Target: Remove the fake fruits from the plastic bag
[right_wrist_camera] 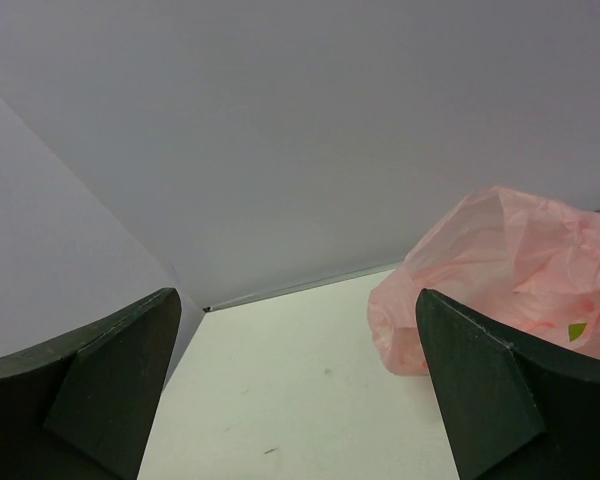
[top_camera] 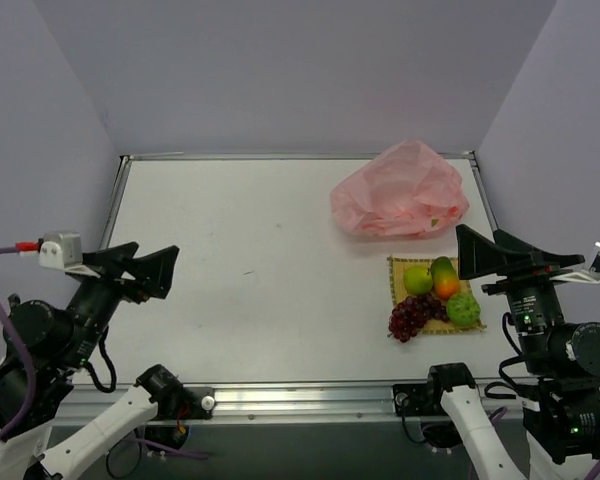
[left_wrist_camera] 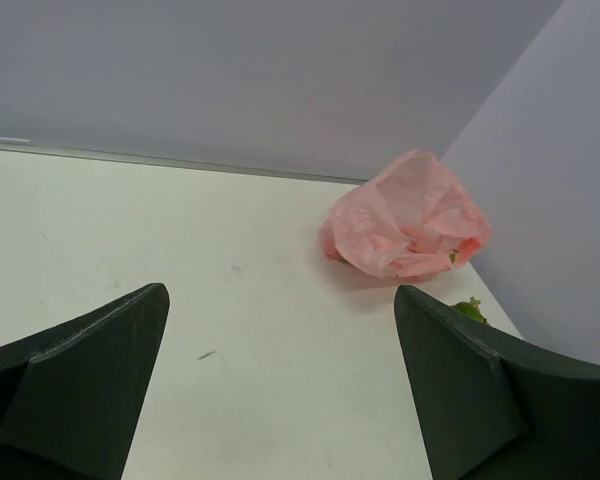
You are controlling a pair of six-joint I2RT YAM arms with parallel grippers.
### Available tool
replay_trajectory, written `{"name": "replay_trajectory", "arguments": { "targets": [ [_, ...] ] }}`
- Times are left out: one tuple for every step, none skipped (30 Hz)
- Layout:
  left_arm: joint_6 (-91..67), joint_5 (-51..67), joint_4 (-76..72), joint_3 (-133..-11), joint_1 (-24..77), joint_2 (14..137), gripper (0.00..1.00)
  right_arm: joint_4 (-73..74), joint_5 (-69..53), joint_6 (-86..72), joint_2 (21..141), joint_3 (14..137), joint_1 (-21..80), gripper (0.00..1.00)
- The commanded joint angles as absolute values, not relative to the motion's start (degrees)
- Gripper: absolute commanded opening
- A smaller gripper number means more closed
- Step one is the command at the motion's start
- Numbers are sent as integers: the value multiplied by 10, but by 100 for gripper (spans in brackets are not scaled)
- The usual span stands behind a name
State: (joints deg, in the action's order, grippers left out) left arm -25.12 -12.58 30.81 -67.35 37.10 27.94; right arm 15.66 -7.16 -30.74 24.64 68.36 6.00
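Pink plastic bag [top_camera: 400, 192] lay far-right, just past the fake fruits [top_camera: 435, 295] on the yellow mat [top_camera: 394, 268], nearer the right gripper [right_wrist_camera: 292, 295] than the left gripper [left_wrist_camera: 280, 287]; both stood open, empty.

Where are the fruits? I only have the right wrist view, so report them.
Observer: Outside the plastic bag, on a yellow mat nearer the arms: apple, mango, bumpy green ball, grape bunch.
Operator: Describe the grapes' placement.
Observer: The grape bunch overhangs the mat's near left corner onto the table.
Operator: Report the left gripper.
Observer: Left gripper open, empty, over the table's left side, far from the bag.
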Motion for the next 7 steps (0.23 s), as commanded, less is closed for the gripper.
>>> {"name": "replay_trajectory", "arguments": {
  "targets": [
    [-227,-171,410,-679,372,253,94,155,-95,-298,244,658,62,100],
    [-224,-172,421,-672,372,237,94,156,-94,-296,242,651,62,100],
    [-225,-174,427,-668,372,229,94,159,-87,-294,240,644,62,100],
    [-228,-177,433,-662,371,222,94,160,-84,-293,238,638,62,100],
    [-231,-184,439,-646,371,208,94,160,-85,-293,237,623,62,100],
    [-231,-186,439,-638,371,200,94,159,-90,-294,239,617,62,100],
    [-231,-188,439,-629,371,193,94,158,-92,-296,245,613,62,100]
  ]
}}
